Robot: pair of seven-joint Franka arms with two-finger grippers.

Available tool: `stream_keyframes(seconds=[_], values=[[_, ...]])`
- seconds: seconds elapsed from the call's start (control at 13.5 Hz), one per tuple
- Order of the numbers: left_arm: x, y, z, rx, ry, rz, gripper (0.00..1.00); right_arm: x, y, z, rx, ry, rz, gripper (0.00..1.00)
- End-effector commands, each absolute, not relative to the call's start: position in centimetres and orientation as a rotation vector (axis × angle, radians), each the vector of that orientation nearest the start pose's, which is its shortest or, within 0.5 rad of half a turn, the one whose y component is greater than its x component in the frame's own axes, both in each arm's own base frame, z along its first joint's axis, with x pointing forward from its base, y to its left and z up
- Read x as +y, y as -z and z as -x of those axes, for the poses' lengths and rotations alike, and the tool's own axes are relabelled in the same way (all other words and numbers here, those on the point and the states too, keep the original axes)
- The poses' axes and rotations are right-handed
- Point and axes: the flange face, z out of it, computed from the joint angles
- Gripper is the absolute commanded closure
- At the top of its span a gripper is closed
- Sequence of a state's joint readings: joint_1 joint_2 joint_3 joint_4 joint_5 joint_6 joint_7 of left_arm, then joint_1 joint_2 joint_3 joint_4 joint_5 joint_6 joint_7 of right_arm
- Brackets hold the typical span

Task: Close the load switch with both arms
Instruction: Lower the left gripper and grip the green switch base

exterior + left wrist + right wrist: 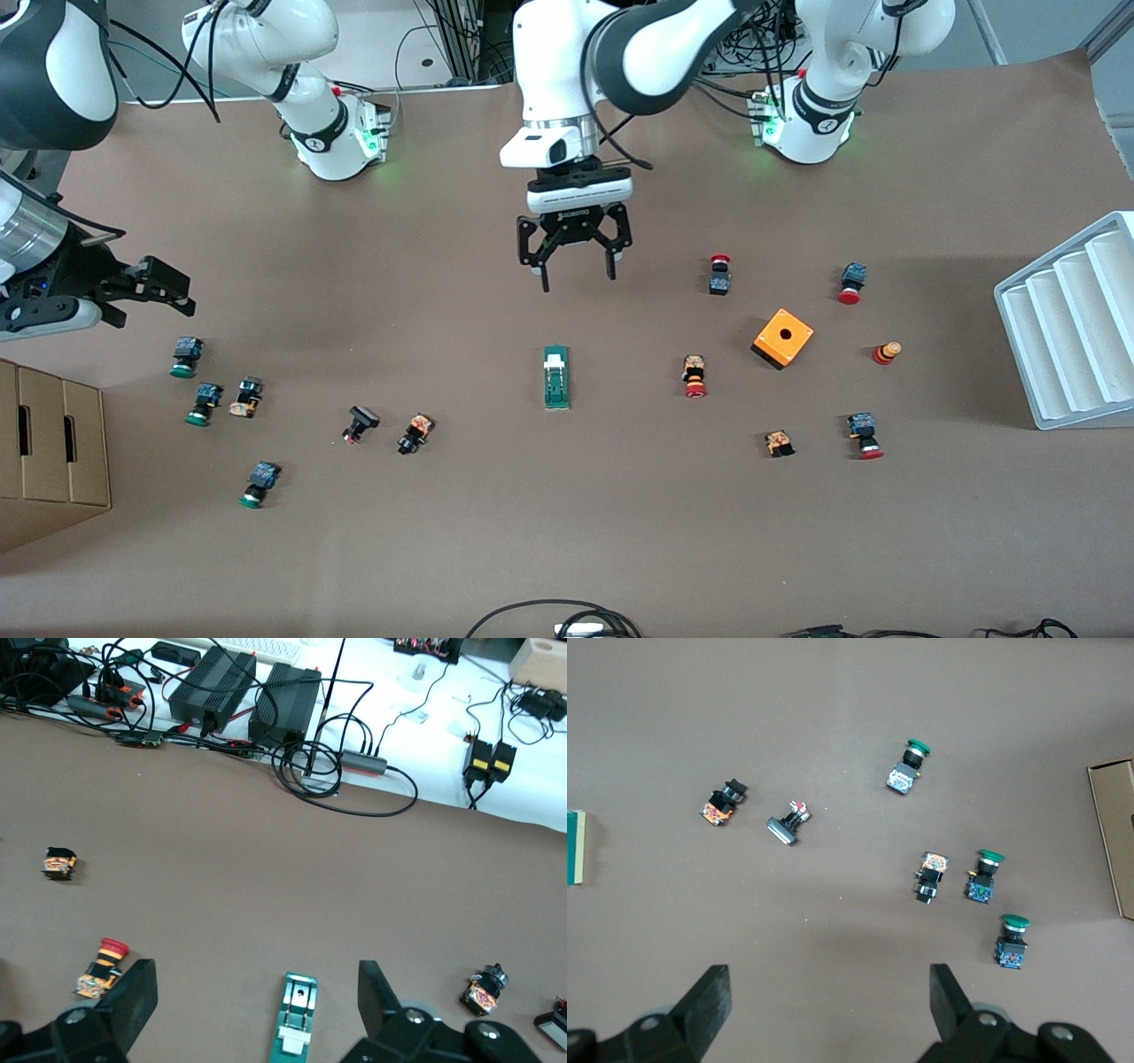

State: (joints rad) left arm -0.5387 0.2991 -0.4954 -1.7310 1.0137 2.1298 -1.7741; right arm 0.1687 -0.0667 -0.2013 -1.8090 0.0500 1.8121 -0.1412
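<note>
The load switch [556, 377], a narrow dark-green block with a white lever piece at one end, lies flat near the middle of the table. It also shows in the left wrist view, where the load switch [296, 1014] lies in line with the gap between the fingers, below them. My left gripper [578, 279] [255, 992] hangs open over bare table just off the switch's white-lever end. My right gripper [168, 292] [828, 992] is open and empty over the right arm's end of the table, beside the green-capped push-buttons [983, 875]. An edge of the switch [574, 846] shows in the right wrist view.
An orange cube box [783, 338] and several red-capped push-buttons [695, 377] lie toward the left arm's end, beside a white ribbed tray [1063, 328]. Green-capped buttons [186, 356] and a cardboard box [49, 443] sit at the right arm's end. Cables [567, 620] lie along the table's front edge.
</note>
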Motion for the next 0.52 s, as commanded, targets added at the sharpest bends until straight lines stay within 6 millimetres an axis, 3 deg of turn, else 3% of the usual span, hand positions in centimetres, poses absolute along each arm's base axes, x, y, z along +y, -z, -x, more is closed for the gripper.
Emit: stream_keyframes(seconds=[0.0, 0.3, 0.45], values=[[-55.1, -41.0, -37.9, -0.407, 1.292, 2.879, 0.0, -1.9, -57.3, -54.9, -0.14, 0.104, 3.109, 0.0], [-57.4, -34.7, -35.7, -0.44, 1.398, 2.815, 0.0, -2.1, -57.3, -54.9, -0.135, 0.104, 3.109, 0.0], [-57.5, -31.7, -36.0, -0.464, 1.493, 2.773, 0.0, -2.0, -57.3, -54.9, -0.137, 0.104, 3.109, 0.0]])
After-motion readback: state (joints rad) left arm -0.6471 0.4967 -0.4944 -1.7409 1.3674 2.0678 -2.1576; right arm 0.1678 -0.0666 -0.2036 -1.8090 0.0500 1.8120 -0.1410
